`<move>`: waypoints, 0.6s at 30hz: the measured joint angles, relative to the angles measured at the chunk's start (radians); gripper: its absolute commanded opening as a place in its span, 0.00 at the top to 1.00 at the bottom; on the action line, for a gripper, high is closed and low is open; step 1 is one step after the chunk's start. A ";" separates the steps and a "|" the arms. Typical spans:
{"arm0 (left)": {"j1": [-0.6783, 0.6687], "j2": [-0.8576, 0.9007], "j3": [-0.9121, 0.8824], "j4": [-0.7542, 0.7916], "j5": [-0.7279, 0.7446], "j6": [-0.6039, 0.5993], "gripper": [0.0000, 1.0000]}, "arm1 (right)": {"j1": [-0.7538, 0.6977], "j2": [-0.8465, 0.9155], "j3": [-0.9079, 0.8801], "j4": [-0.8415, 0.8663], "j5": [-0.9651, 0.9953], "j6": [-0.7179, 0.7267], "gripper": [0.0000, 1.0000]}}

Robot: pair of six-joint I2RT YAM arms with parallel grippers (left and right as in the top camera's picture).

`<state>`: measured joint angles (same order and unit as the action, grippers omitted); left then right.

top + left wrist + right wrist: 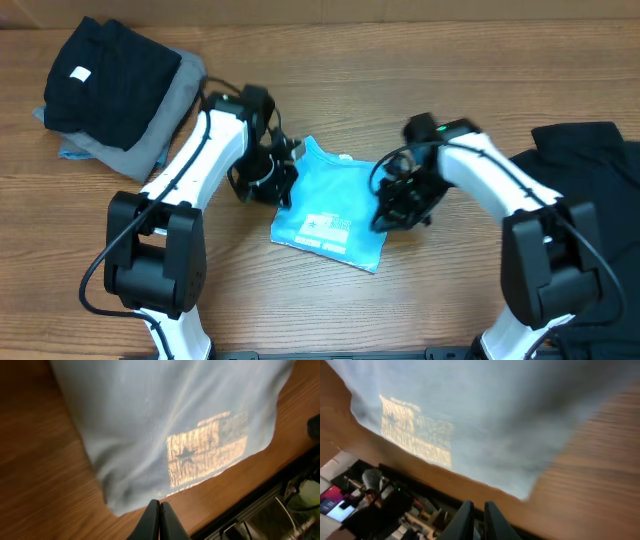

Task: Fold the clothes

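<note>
The light blue T-shirt (325, 205) lies folded into a small rectangle at the table's middle, its printed patch (328, 227) facing up near the front edge. It fills the left wrist view (165, 420) and the right wrist view (495, 415). My left gripper (283, 185) is at the shirt's left edge, and its jaws (159, 505) are shut and empty over bare wood just off the fabric. My right gripper (385, 215) is at the shirt's right edge. Its jaws (478, 506) are closed to a thin gap and hold nothing.
A folded stack of black and grey garments (110, 80) sits at the back left. A loose black garment (590, 160) lies at the right edge. The wooden table (300, 300) shows between them and in front.
</note>
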<state>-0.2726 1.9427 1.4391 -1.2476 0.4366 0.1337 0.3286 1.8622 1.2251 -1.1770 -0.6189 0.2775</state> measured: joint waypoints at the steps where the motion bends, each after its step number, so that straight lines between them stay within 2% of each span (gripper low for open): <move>1: 0.000 0.000 -0.045 0.026 0.010 0.000 0.95 | 0.026 0.000 -0.014 0.030 0.002 0.024 0.88; 5: 0.000 0.001 -0.183 0.116 0.026 0.000 0.96 | 0.113 0.000 -0.096 0.133 0.026 0.130 0.89; 10: 0.013 0.001 -0.261 0.200 0.022 -0.004 0.94 | 0.127 0.000 -0.191 0.182 0.089 0.223 0.89; 14: 0.038 0.000 -0.248 0.189 0.008 -0.009 0.86 | 0.086 0.000 -0.205 0.163 0.178 0.265 0.89; 18: 0.098 0.001 -0.172 0.122 -0.014 -0.018 0.73 | 0.022 0.000 -0.193 0.139 0.224 0.252 0.89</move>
<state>-0.1741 1.9434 1.2667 -1.1255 0.4225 0.1154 0.3508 1.8622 1.0321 -1.0382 -0.3954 0.5297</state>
